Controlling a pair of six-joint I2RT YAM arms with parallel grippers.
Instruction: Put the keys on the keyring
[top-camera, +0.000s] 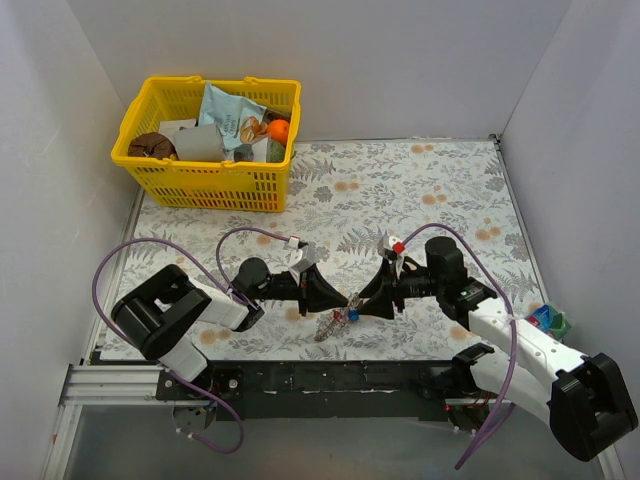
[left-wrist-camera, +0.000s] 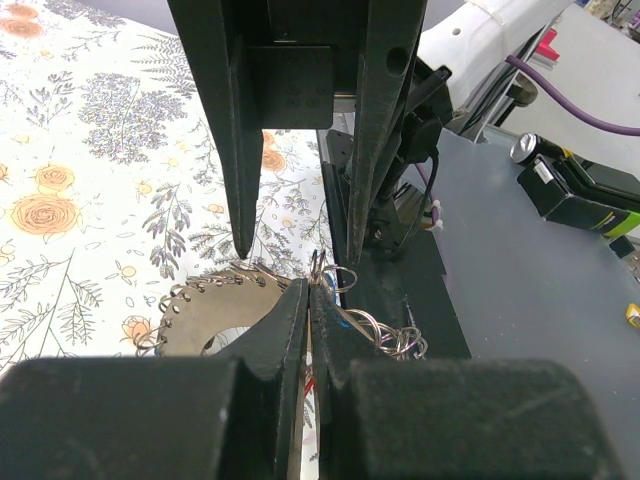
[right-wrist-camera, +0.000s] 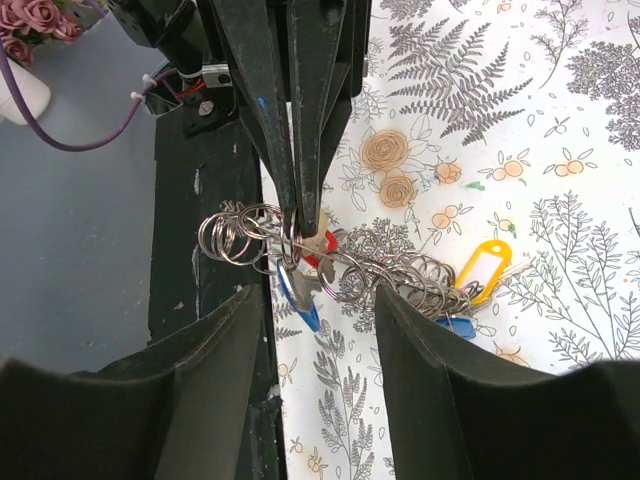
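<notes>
The keyring (left-wrist-camera: 205, 318), a tan disc with a scalloped rim of wire loops, is seen low over the floral tablecloth (top-camera: 420, 190) near the table's front edge, beside the point where the two arms meet. Tangled against it is a bunch of split rings (right-wrist-camera: 235, 237), from which a blue-capped key (right-wrist-camera: 298, 298) and a red-capped key (right-wrist-camera: 322, 246) are hung. A yellow key tag (right-wrist-camera: 485, 265) is trailed further along the loops. The left gripper (right-wrist-camera: 297, 222) is pinched tight on the split rings at the disc's edge, its fingers pressed together with only wire between them. The right gripper (left-wrist-camera: 297, 252) is held facing it, tip to tip, with its jaws spread wide, nothing gripped and the bunch between them. Whether the bunch rests on the cloth or is lifted clear cannot be told. The threading step is judged to be in hand, with no key visibly worked onto the scalloped rim. A key's head will likely have to be caught next by the right gripper and its ring fed along a loop, while the left side is kept steady. A yellow basket (top-camera: 210, 185) of packets is seen well apart, at the far left corner.
</notes>
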